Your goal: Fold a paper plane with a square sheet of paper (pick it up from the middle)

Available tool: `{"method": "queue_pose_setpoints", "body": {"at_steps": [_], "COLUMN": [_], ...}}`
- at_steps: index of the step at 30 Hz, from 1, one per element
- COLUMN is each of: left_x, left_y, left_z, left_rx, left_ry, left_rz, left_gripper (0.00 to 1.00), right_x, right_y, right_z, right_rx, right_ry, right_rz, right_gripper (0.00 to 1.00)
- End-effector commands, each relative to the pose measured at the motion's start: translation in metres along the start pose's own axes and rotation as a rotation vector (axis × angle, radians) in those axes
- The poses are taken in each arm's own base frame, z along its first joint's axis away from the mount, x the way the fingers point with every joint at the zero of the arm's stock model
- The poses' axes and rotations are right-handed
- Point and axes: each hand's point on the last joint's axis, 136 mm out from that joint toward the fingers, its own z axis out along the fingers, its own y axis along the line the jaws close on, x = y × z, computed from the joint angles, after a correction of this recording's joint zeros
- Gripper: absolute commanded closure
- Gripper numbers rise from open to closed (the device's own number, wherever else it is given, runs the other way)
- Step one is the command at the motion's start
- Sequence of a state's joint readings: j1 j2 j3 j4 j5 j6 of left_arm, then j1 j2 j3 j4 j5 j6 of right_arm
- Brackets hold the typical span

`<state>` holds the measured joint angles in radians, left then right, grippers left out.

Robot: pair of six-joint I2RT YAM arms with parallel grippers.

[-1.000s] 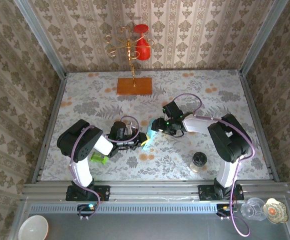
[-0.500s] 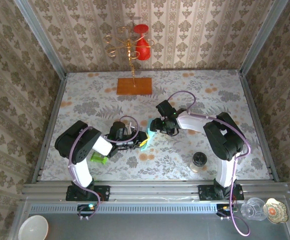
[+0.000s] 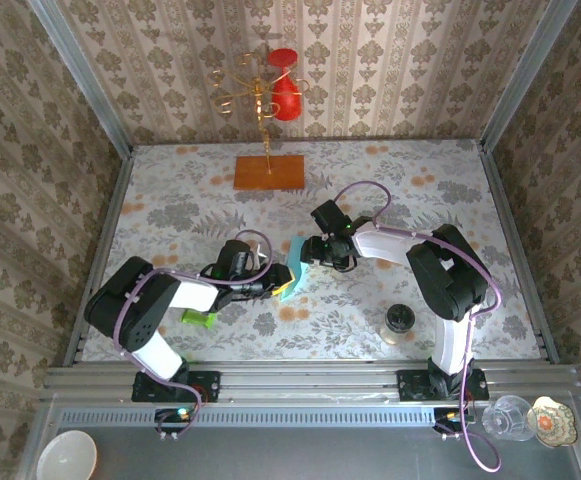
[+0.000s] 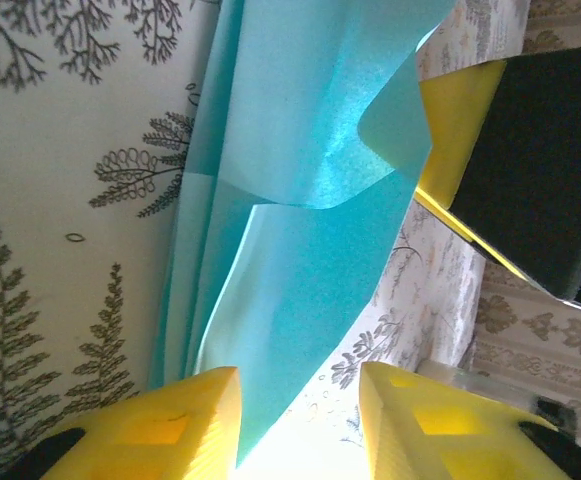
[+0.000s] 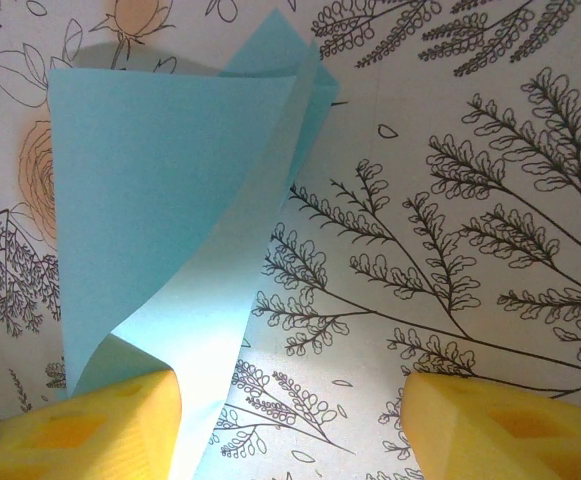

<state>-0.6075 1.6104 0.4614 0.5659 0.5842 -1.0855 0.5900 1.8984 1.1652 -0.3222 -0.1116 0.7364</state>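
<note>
You are looking at one sheet of paper, light blue and partly folded, sitting mid-bench between the two arms. Your left fingers are standing partly open, with the sheet's lower tip lying in the gap beside one of them, not pinched. Your right fingers are gaping wide: one is touching the sheet's curled corner while the other is hanging well apart over bare bench. One orange board and one green cylinder are lying apart from it.
</note>
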Motion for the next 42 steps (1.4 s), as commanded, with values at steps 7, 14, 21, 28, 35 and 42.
{"method": "queue_pose_setpoints", "body": {"at_steps": [7,14,21,28,35,42], "left_x": [-0.011,-0.012,-0.009,-0.005,-0.002,-0.001], "left_y": [-0.020,-0.006,0.002,0.010,0.026,0.047], "left_z": [-0.006,0.000,0.009,0.014,0.013,0.012], "left_rx": [-0.025,-0.094,-0.149,-0.167,-0.197,-0.219], "left_ry": [-0.018,0.000,0.038,0.052,0.050,0.052], "left_rz": [0.161,0.186,0.248,0.262,0.249,0.200], "left_gripper": [0.61,0.60,0.56,0.56,0.56,0.69], "right_x": [0.013,0.013,0.013,0.012,0.018,0.033], "right_y": [-0.017,-0.016,-0.014,-0.010,0.008,0.025], "right_z": [0.027,0.025,0.023,0.018,0.000,-0.023], "right_rx": [0.054,0.054,0.046,0.031,-0.073,-0.194], "right_ry": [0.038,0.038,0.040,0.037,0.049,0.062], "right_rz": [0.006,0.008,0.009,0.012,-0.002,-0.034], "right_gripper": [0.35,0.35,0.35,0.36,0.38,0.44]}}
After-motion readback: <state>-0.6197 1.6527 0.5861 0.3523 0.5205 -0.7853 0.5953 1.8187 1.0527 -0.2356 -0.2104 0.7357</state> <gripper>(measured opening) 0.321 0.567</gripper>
